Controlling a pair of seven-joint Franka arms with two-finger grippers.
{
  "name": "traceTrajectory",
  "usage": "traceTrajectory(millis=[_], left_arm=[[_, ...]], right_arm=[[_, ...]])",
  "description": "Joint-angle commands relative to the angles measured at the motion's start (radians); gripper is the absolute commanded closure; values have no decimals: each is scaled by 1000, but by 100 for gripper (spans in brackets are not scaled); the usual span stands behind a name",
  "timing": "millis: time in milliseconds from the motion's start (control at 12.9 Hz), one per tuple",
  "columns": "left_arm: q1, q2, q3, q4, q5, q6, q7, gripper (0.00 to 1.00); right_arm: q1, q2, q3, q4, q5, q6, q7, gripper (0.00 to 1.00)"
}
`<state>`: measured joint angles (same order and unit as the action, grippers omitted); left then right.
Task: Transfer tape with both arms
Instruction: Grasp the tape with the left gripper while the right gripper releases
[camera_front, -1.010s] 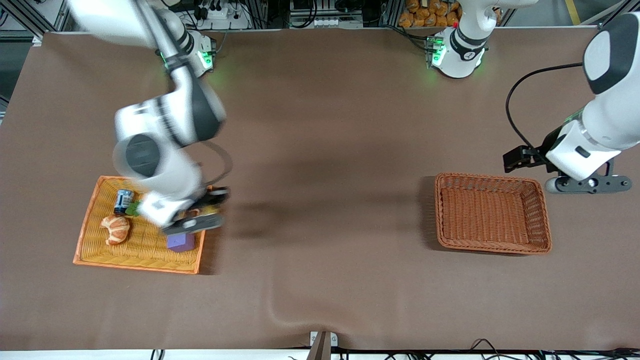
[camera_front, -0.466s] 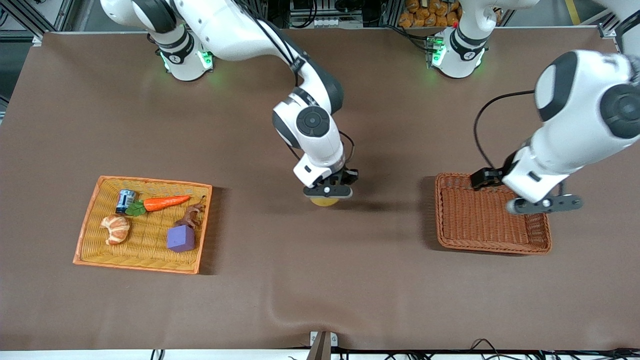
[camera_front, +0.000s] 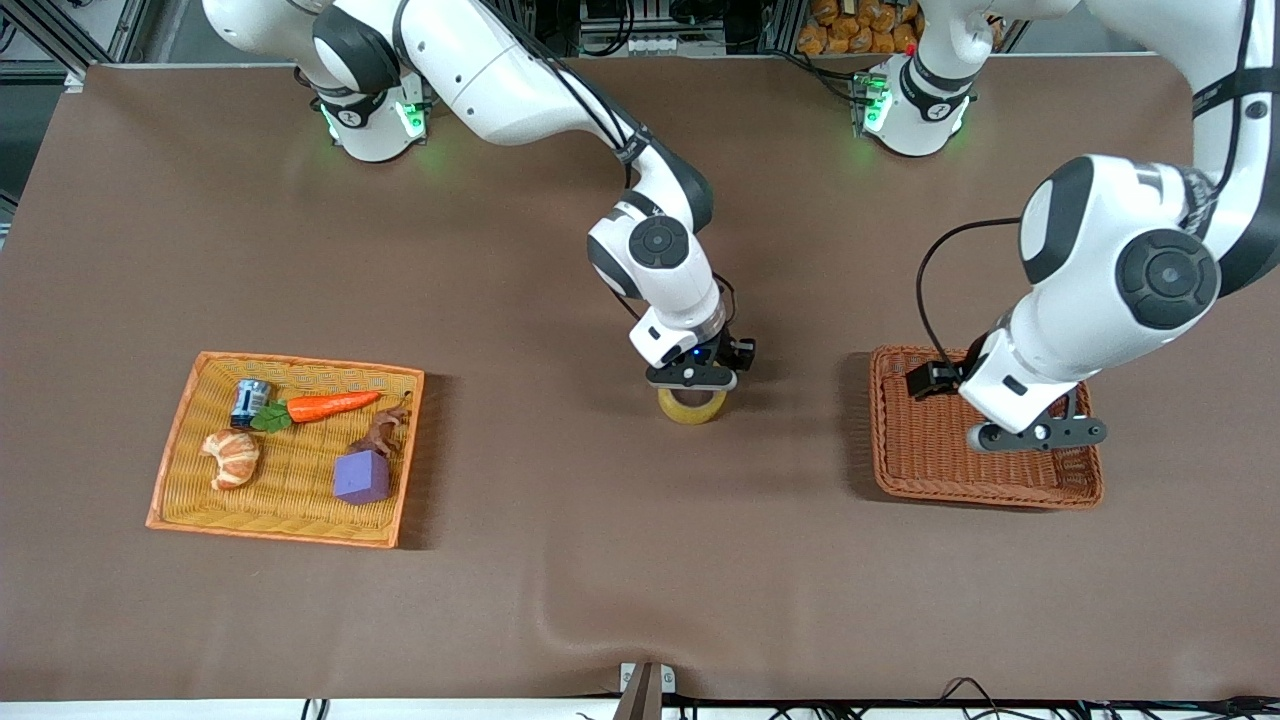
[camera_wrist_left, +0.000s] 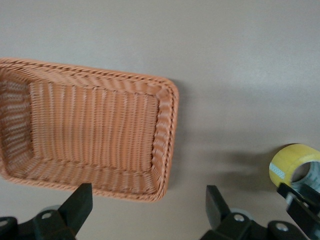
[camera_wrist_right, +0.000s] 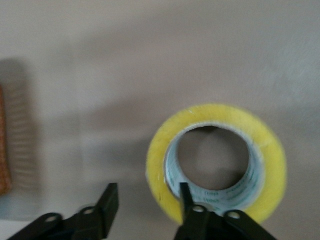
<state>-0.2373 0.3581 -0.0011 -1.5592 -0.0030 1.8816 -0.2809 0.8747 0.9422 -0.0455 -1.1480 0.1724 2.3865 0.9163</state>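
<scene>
Tape core print unreadable

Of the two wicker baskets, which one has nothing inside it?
The darker brown basket under the left tool has nothing inside; the orange tray basket holds toys.

The tape is a translucent yellow roll with a pale grey inner core, its round opening facing up so the brown worktop shows through the hole. It lies flat about midway between the two ends of the worktop, directly under the right end effector. In the right wrist view, one finger sits inside the roll's hole and the other outside its wall, with a gap between them. The left wrist view shows the roll at an angle from above.
</scene>
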Motion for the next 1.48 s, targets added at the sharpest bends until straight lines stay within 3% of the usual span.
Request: traceTrajectory(millis=[0,155,389,544,699,855,1166,1399], left_arm=[[-25,12,-11,-76,-22,123,-15,0],[-68,16,-22,-136,-37,206,-85,0],[-169,68,-25,-148,-37,266,-222,0],[-232,119,-23,-147,-37,316,-318,0],[-270,172,-23,-134,-37,376,-348,0],[-298,234,-25,-119,-38,422,-363,0],[-350,306,-25,-84,-38,461,-487,0],[-358,335,-25,-84,-34,484,-500,0]], right_arm=[[-98,-147,0,-13,15,-291,-142,0],[-231,-299,-1,-100,13,-453,-331,0],[-373,-579,-5,-364,6,-475,-515,0],[-474,-722,-5,-482,-23,-507,-662,0],[-566,-802,-5,-490,-62,-666,-718,0],[-631,-880,-4,-492,-170,-763,-770,0],[-749,-974,-10,-473,-177,-897,-905,0],[-842,-971,-13,-434,-206,-919,-1047,0]])
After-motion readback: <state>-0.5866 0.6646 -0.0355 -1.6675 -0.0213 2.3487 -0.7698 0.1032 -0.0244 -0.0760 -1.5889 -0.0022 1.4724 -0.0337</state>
